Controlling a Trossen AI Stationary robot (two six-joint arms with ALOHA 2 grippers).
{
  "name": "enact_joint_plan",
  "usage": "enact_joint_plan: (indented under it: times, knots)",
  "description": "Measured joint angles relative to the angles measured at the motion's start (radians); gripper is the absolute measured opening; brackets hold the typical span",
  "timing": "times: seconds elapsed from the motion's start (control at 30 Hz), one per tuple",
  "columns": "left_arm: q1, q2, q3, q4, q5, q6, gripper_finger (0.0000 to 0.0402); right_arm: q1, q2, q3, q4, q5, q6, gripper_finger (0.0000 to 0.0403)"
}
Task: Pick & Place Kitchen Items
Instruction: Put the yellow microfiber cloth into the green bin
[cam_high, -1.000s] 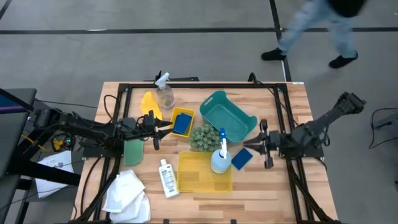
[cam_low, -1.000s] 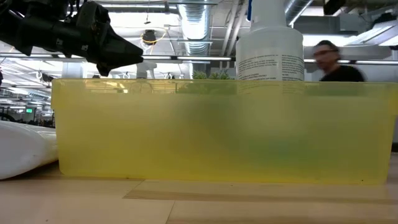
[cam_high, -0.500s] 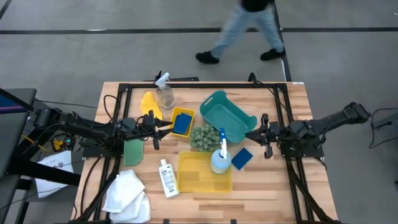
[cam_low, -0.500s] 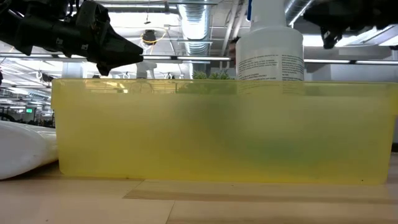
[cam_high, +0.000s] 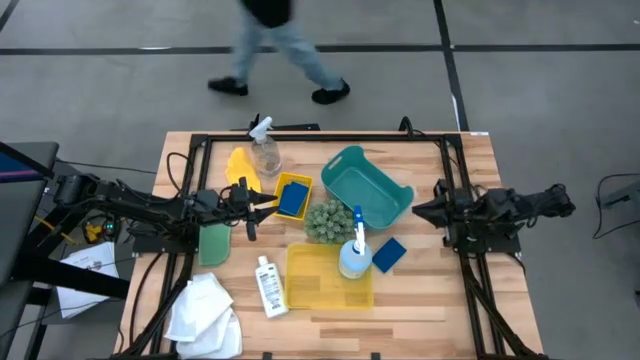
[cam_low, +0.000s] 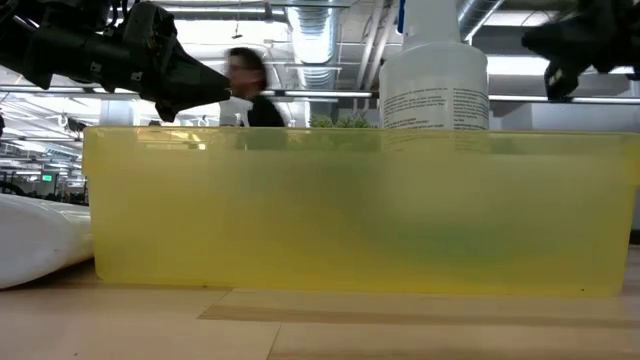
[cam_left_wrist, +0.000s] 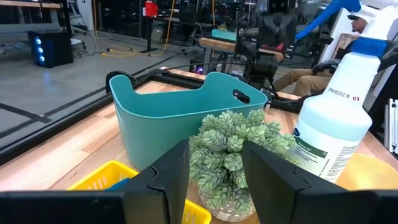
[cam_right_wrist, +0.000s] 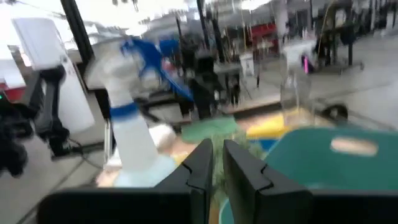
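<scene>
- White cloths (cam_high: 203, 310) lie heaped at the table's near left corner, a green piece (cam_high: 214, 243) just above them.
- The left gripper (cam_high: 262, 203) hangs beside the small yellow bin (cam_high: 293, 195), fingers (cam_left_wrist: 171, 171) parted and holding nothing.
- A clear spray bottle (cam_high: 264, 152) stands by a yellow piece (cam_high: 240, 166); a small white bottle (cam_high: 269, 285) rests beside the large yellow bin (cam_high: 328, 277).
- Mid-table: green bumpy ball (cam_high: 326, 220), blue spray bottle (cam_high: 354, 253), blue sponge (cam_high: 389, 254), teal basket (cam_high: 366, 188).
- The right gripper (cam_high: 424, 209) hovers right of the basket, fingers (cam_right_wrist: 202, 163) nearly closed on nothing.
- A person (cam_high: 272, 45) walks past beyond the table.
</scene>
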Motion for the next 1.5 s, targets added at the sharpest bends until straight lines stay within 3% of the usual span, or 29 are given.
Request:
enact_joint_plan:
  times: [0.47,0.53,0.63,0.7,0.77,1.1,1.33,1.5]
  knots:
    - [0.0,0.0,0.0,0.09,-0.004,0.136,0.0144,0.057,0.041,-0.003,-0.019,0.028,-0.05,0.0032]
    - [0.0,0.0,0.0,0.089,-0.054,0.157,0.0144,0.059,0.041,-0.001,-0.016,0.028,-0.058,0.0032]
    - [0.004,0.0,0.0,0.072,-0.211,0.162,0.0144,0.058,0.041,-0.001,-0.027,0.028,-0.053,0.0032]
    - [0.013,0.0,0.0,0.025,-0.321,0.158,0.0144,0.058,0.041,-0.001,-0.038,0.03,-0.045,0.0032]
    - [0.033,0.0,0.005,-0.069,-0.369,0.125,0.0147,0.058,0.041,-0.001,-0.041,0.031,-0.036,0.0032]
    - [0.201,0.0,0.125,-0.671,-0.354,-0.164,0.0211,0.057,0.041,-0.001,-0.04,0.031,-0.025,0.0032]
    - [0.306,0.022,0.126,-0.829,-0.235,-0.335,0.0222,0.057,0.041,-0.001,-0.032,0.031,-0.024,0.0032]
    - [0.334,0.147,0.126,-0.796,-0.21,-0.367,0.0202,0.057,0.041,-0.001,-0.019,0.031,-0.024,0.0032]
